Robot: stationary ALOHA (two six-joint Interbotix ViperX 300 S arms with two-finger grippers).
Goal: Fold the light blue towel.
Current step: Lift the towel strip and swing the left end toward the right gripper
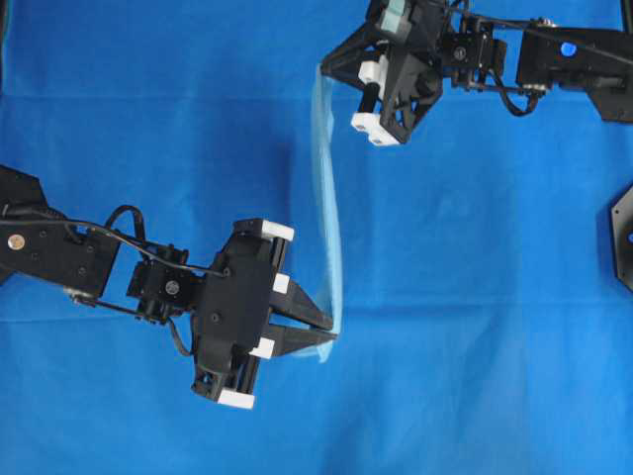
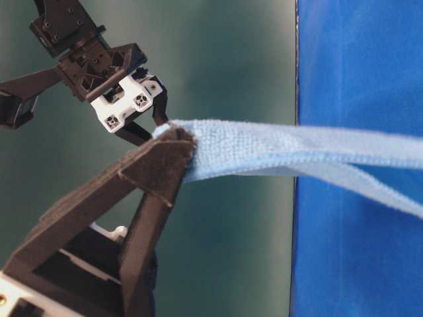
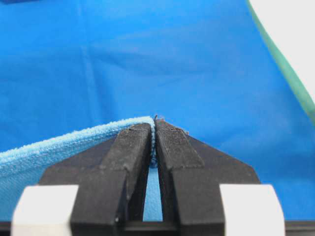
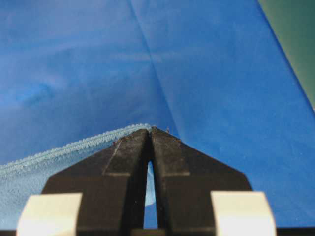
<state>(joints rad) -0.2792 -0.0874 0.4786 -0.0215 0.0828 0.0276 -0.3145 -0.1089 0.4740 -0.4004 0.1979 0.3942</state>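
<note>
Both grippers, left gripper [image 1: 331, 332] lower centre and right gripper [image 1: 321, 69] top centre, pinch corners of the light blue towel [image 1: 328, 208]; keep its edge taut while carrying it across the surface [image 1: 475, 297].

The tabletop [image 1: 119, 416] is covered by a deep royal-blue cloth [image 1: 475, 297] lying flat on it, faintly creased, spanning the whole overhead view.

The light blue towel [image 2: 277, 148] is soft, nubby terry-like cloth, the background cloth [image 1: 475, 297] smooth and matt, the gripper fingers [image 3: 133, 162] ridged matt black plastic.
</note>
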